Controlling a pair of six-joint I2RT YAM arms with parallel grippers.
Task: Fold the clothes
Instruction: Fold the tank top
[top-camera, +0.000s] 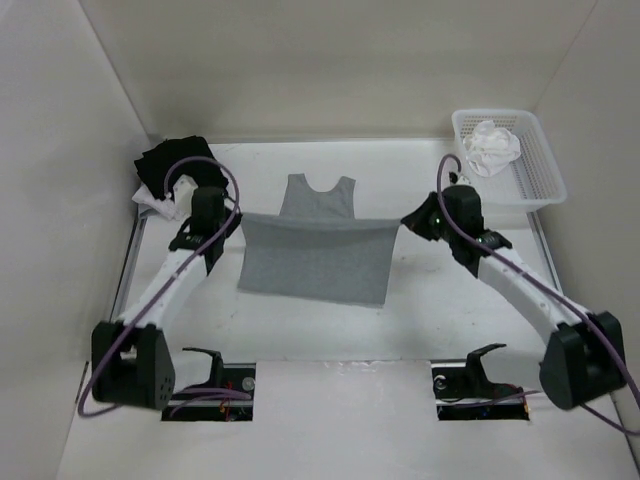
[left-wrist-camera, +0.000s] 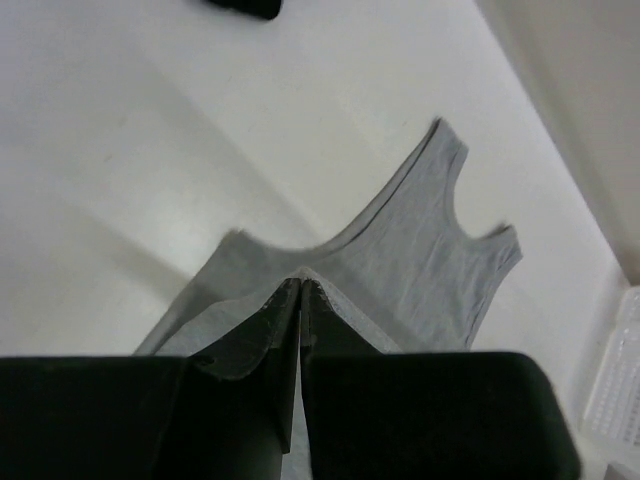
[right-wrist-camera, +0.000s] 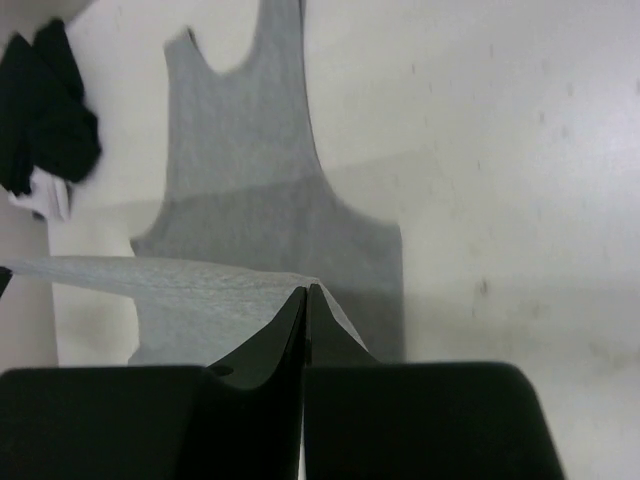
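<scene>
Pinching two corners of the tank top (top-camera: 315, 260) with left gripper (top-camera: 236, 217) and right gripper (top-camera: 406, 222). Stretched taut between, straps flat on table (top-camera: 440, 310).

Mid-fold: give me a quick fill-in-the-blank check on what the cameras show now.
1. The left gripper and right gripper are both ____ on the top's edge.
2. The white cloth lies in the ____.
3. The black pile sits beside the ____ gripper.
Missing: shut; basket; left.
</scene>
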